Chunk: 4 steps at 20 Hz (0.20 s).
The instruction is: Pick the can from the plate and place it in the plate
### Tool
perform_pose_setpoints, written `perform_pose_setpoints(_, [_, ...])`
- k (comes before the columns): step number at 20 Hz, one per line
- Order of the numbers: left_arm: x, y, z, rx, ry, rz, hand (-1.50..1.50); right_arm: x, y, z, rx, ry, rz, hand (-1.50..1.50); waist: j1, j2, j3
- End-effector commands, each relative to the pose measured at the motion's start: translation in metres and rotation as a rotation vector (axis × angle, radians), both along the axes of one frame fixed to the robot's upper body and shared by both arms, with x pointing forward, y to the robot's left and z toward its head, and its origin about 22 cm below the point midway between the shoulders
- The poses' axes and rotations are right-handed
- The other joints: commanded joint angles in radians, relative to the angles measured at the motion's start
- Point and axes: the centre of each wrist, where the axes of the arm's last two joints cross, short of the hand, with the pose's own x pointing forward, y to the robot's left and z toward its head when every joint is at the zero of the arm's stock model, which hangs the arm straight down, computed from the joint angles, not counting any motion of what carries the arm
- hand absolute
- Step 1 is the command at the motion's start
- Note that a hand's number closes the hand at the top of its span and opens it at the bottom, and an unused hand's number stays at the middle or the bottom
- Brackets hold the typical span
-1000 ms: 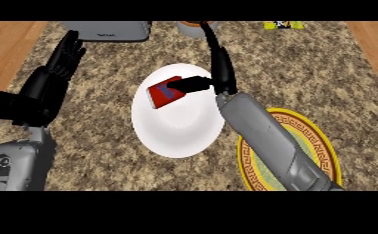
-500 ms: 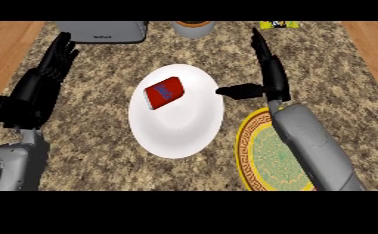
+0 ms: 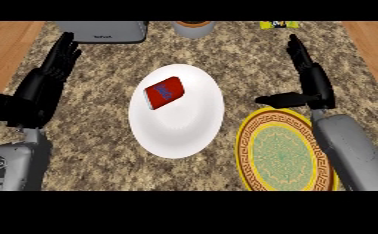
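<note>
The right hand (image 3: 310, 80) stands open and empty beside the white plate (image 3: 184, 138), above the yellow patterned plate (image 3: 284, 150); the left hand (image 3: 44, 85) rests open at the left. The red can (image 3: 163, 92) lies on its side on the white plate; the white plate is its goal, and it has been placed and let go there

left hand (image 3: 53, 73): at the view's left edge, fingers straight and pointing up, resting, holding nothing | left forearm (image 3: 21, 165): grey, rising from lower left corner | right hand (image 3: 310, 80): at the right, fingers straight, pointing up, thumb stretched out leftward, holding nothing | right forearm (image 3: 351, 153): grey, entering from lower right
</note>
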Motion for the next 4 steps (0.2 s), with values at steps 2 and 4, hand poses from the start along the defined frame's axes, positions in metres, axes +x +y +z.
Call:
perform_pose_setpoints(2, [-0.007, -0.009, -0.002, 0.004, -0.001, 0.005, 0.00, -0.012, -0.030, 0.004, -0.021, -0.022, -0.011, -1.50, 0.001, -0.001, 0.000])
perform_pose_setpoints(4, [-0.007, -0.006, -0.006, 0.006, -0.005, 0.002, 0.00, -0.011, -0.060, -0.018, -0.054, -0.029, -0.041, -1.50, 0.007, 0.002, 0.000])
